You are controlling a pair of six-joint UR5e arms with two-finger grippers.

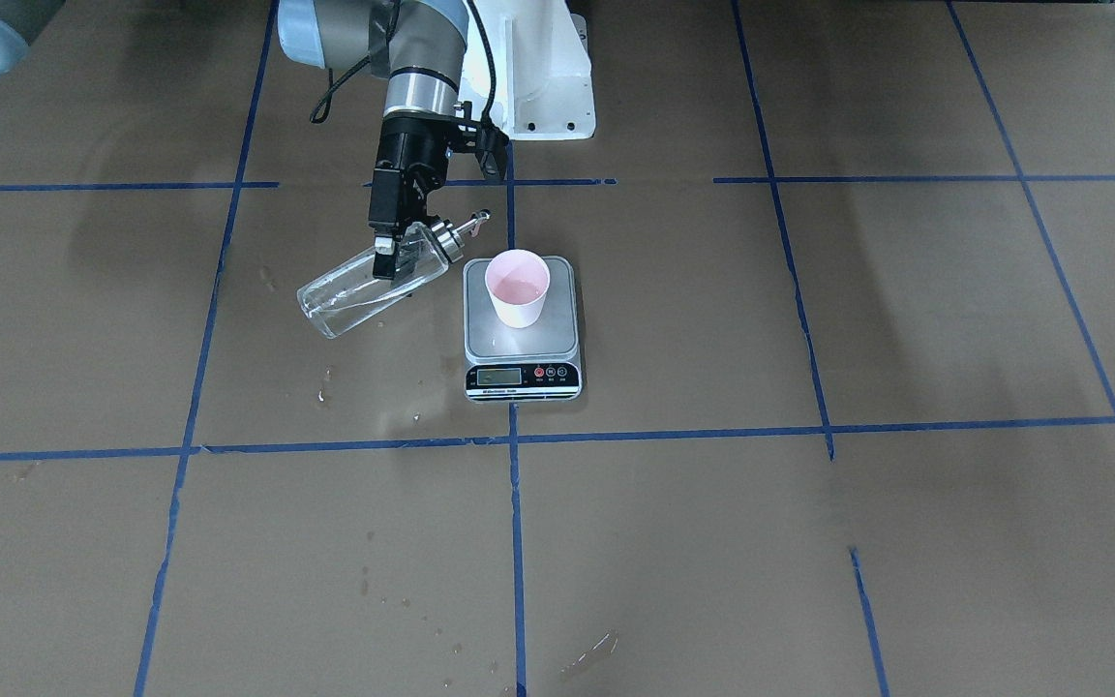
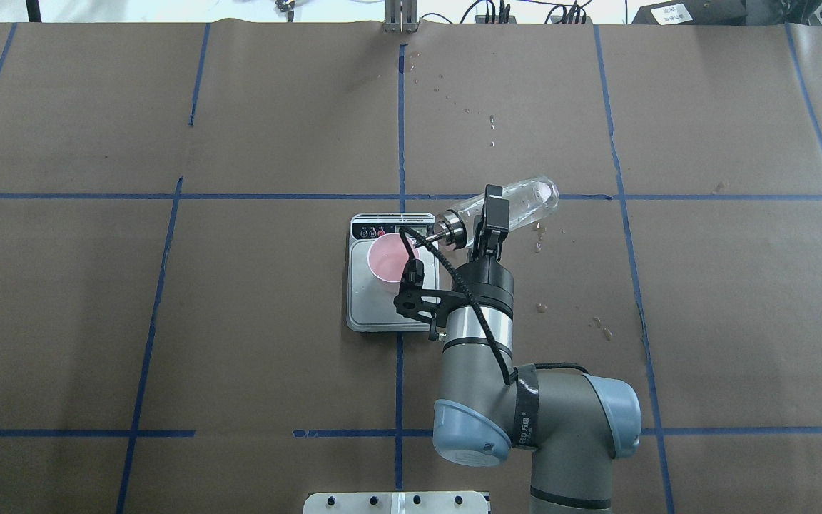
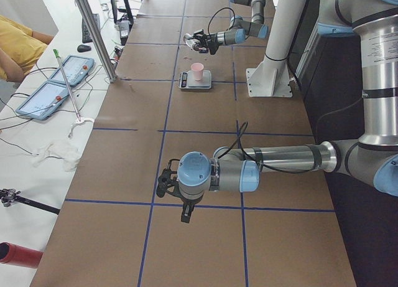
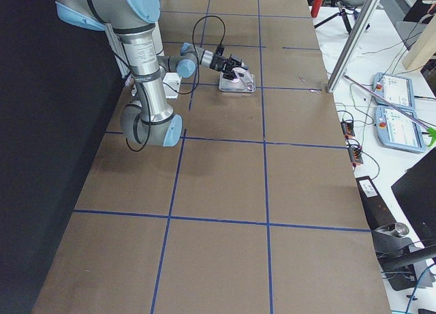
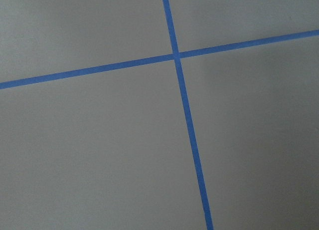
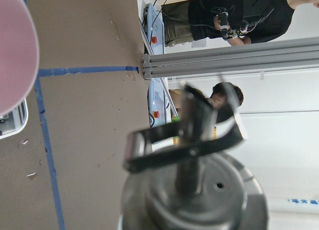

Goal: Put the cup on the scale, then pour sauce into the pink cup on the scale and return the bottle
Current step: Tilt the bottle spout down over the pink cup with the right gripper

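The pale pink cup [image 1: 517, 287] stands upright on the steel scale [image 1: 522, 341], also in the overhead view [image 2: 389, 264]. My right gripper [image 1: 393, 254] is shut on the clear glass bottle [image 1: 364, 286], gripping it near the neck and holding it tilted above the table beside the scale. Its silver spout [image 1: 475, 225] points toward the cup's rim, close to it [image 2: 439, 232]. The right wrist view shows the metal cap [image 6: 194, 200] close up and the cup's edge [image 6: 15, 55]. My left gripper [image 3: 177, 197] hovers far from the scale; I cannot tell whether it is open.
Water droplets [image 2: 600, 328] speckle the brown table with its blue tape lines. The white arm base [image 1: 538, 68] stands behind the scale. An aluminium post [image 3: 93, 32] and tablets [image 3: 59, 81] are at the operators' side, where people sit.
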